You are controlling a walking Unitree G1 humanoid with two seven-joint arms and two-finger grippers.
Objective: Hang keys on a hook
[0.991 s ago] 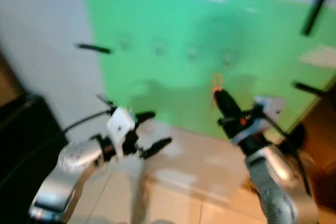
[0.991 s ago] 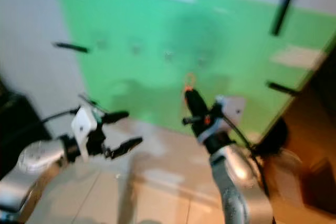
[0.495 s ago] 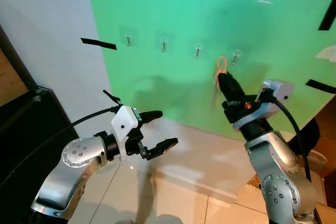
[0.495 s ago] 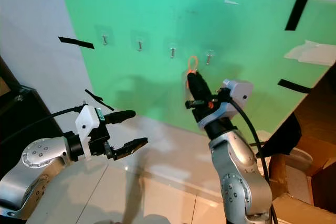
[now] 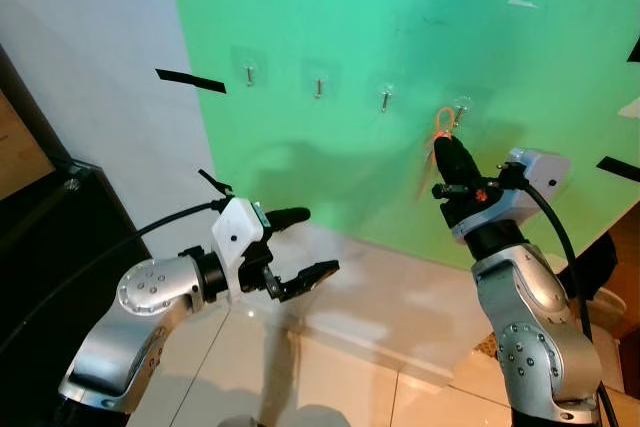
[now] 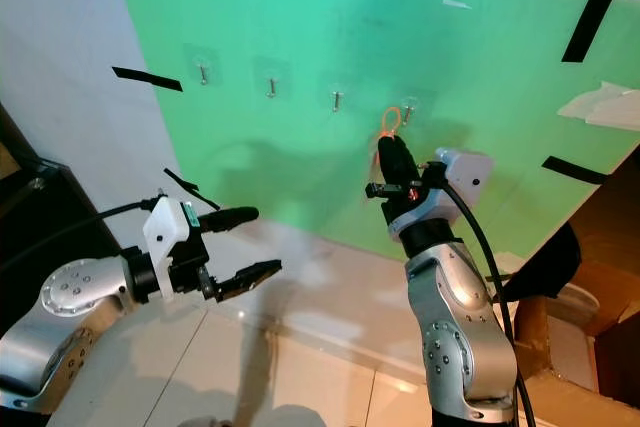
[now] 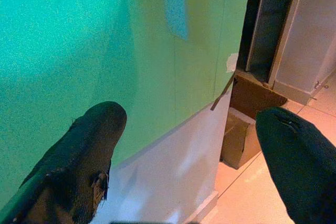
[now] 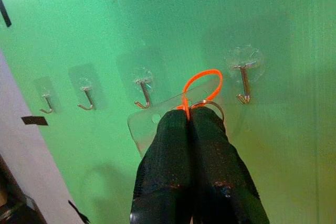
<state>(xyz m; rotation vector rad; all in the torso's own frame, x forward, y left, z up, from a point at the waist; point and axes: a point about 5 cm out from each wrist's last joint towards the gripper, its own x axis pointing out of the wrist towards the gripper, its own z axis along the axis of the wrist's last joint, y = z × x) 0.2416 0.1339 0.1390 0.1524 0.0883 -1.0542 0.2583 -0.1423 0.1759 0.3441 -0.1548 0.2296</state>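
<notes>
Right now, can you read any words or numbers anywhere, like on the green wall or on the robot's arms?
None can be read.
The green board bears only blank strips of tape and four hooks, no writing.
The right gripper, holding the orange loop of the keys, shows no label.
The left gripper shows no label either.

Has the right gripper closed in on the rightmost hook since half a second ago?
Yes. The right gripper, shut on the orange loop, has moved right, so the loop now nearly touches the rightmost hook.
</notes>
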